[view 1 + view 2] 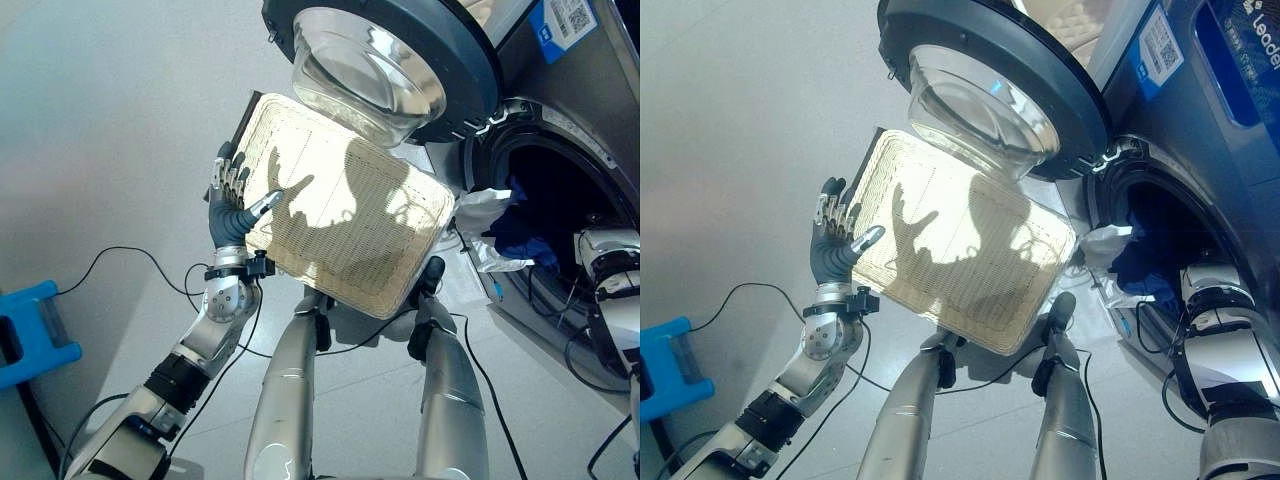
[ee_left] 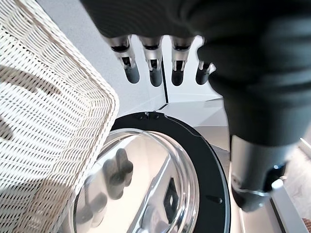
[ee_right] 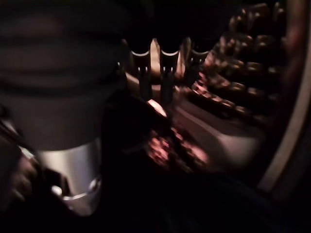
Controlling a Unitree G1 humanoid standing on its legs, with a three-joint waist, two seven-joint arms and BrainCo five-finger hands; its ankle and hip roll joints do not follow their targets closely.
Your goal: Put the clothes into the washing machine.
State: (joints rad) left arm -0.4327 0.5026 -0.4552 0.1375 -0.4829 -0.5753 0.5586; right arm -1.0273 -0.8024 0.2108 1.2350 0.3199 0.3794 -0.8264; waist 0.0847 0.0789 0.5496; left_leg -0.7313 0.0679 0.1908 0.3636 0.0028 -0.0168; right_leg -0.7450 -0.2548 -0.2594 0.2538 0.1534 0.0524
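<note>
Blocking: upright wicker basket (image 1: 340,220) beside open door (image 1: 400,60) | left hand (image 1: 232,205) fingers straight, empty | right hand fingers unclear.

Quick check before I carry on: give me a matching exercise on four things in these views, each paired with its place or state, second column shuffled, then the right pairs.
Things:
1. wicker basket
2. washer door
3. blue clothes
4. right hand

Places or states:
A. swung open, glass bowl facing out
B. lying in the drum opening
C. sitting upright, open top towards the camera, with the left hand above its left edge
D. reaching inside the dark drum

Pairs: 1-C, 2-A, 3-B, 4-D
</note>
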